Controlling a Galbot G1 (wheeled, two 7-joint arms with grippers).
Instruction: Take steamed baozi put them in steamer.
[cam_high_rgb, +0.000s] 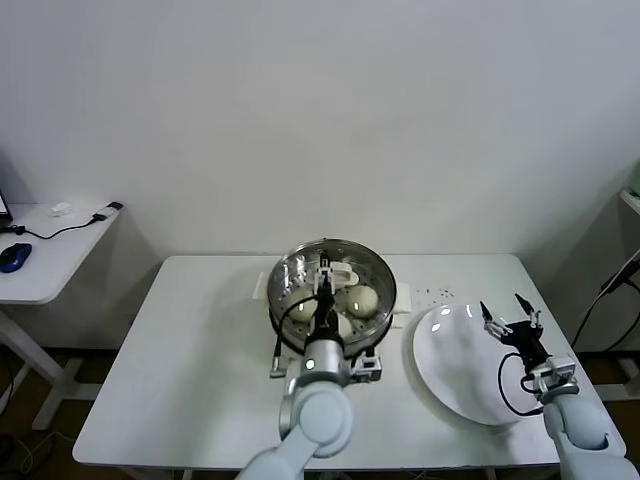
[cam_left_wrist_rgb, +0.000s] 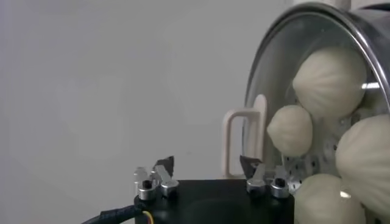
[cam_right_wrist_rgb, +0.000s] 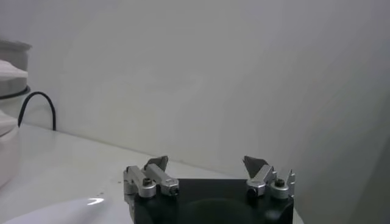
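- Nearest to me in the head view is the left arm, reaching forward over the near rim of the steamer (cam_high_rgb: 330, 285), with the left tool (cam_high_rgb: 326, 285) hanging above the tray.
- Its wrist view shows the left tool (cam_left_wrist_rgb: 207, 167) with jaws spread wide and nothing between them; the fingertips touch no bun that I can see.
- All four steamed baozi (cam_left_wrist_rgb: 329, 82) lie inside the steamer (cam_left_wrist_rgb: 292, 36); from the head I can make out only the ones at about 3 and 9 o'clock of the tool (cam_high_rgb: 360, 299) and parts of others hidden under the arm.
- Relative to the left tool, the buns sit directly below and toward 3 and 9 o'clock, so any move from here is straight up and back toward 6 o'clock, clear of the rim.
- At 3 o'clock of the steamer the white plate (cam_high_rgb: 450, 380) rests bare on the worktop (cam_high_rgb: 190, 370).
- Parked above the plate's far edge, the right tool (cam_high_rgb: 511, 315) is fully spread and empty; its own view confirms this (cam_right_wrist_rgb: 207, 167).
- I judge the loading done, since no bun shows outside the pot.
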